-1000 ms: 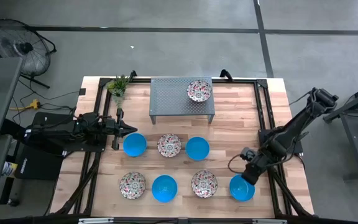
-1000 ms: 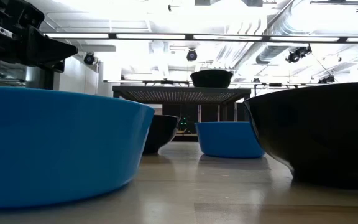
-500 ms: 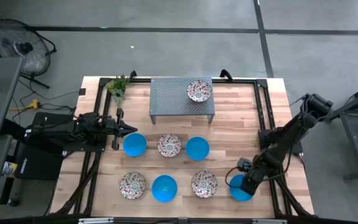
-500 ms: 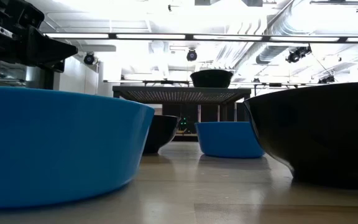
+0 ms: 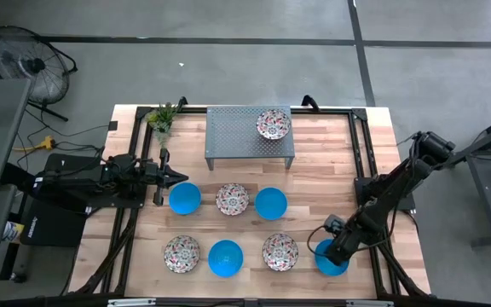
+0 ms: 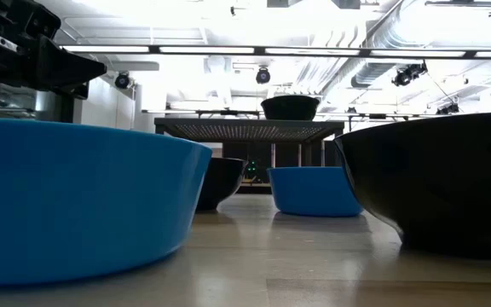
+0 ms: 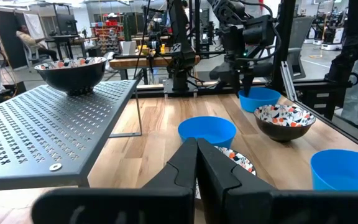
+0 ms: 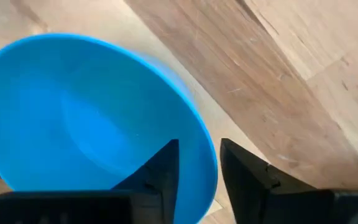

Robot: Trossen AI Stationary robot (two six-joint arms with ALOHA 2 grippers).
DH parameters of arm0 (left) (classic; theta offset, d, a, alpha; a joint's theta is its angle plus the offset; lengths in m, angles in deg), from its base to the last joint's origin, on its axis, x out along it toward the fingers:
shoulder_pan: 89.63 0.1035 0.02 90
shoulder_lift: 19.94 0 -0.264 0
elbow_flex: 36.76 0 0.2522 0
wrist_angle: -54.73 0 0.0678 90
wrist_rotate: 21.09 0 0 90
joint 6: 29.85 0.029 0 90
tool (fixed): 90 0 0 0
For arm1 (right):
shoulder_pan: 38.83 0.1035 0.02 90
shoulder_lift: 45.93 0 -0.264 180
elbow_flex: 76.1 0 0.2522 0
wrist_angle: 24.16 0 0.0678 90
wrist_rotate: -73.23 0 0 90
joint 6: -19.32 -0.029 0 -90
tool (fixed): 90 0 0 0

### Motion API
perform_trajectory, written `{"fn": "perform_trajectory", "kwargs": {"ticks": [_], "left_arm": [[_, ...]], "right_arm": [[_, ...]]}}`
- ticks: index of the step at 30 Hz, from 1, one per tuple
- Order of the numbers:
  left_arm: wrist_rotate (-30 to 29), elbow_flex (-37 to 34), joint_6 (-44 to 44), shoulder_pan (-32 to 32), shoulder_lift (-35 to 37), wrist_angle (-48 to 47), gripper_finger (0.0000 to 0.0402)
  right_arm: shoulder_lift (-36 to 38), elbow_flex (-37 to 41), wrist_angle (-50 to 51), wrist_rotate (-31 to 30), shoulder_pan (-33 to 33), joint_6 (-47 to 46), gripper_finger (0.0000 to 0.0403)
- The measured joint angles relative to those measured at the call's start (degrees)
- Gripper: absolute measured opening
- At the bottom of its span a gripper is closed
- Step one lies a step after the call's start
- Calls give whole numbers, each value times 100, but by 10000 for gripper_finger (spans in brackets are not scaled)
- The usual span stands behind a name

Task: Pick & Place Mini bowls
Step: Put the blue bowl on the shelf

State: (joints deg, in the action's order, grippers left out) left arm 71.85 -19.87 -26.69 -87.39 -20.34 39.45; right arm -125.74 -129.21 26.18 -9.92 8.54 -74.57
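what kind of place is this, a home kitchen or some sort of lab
Most likely a robotics lab or workshop, not a kitchen. The wooden table stands on bare concrete, a floor fan sits beside it, and the left wrist view shows more workbenches and equipment in an open hall.

Seen from above, the right gripper (image 5: 337, 253) sits over a blue bowl (image 5: 330, 260) at the desk's (image 5: 322, 170) five o'clock corner. The left gripper (image 5: 180, 176) rests at nine o'clock beside another blue bowl (image 5: 184, 199). A patterned bowl (image 5: 273, 124) sits on the metal shelf (image 5: 237, 135) at twelve o'clock.
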Motion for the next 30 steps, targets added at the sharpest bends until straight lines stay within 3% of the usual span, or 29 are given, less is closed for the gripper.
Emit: {"fn": "perform_trajectory", "kwargs": {"ticks": [8,20,30], "left_arm": [[1,0,0,0,0,0,1],[2,-1,0,0,0,-1,1],[-33,-2,600,0,0,-10,1]], "right_arm": [[4,0,-72,161,-4,-782,8],[168,-48,-156,256,-53,-1682,2],[179,-862,590,-79,-191,-1864,1]]}}
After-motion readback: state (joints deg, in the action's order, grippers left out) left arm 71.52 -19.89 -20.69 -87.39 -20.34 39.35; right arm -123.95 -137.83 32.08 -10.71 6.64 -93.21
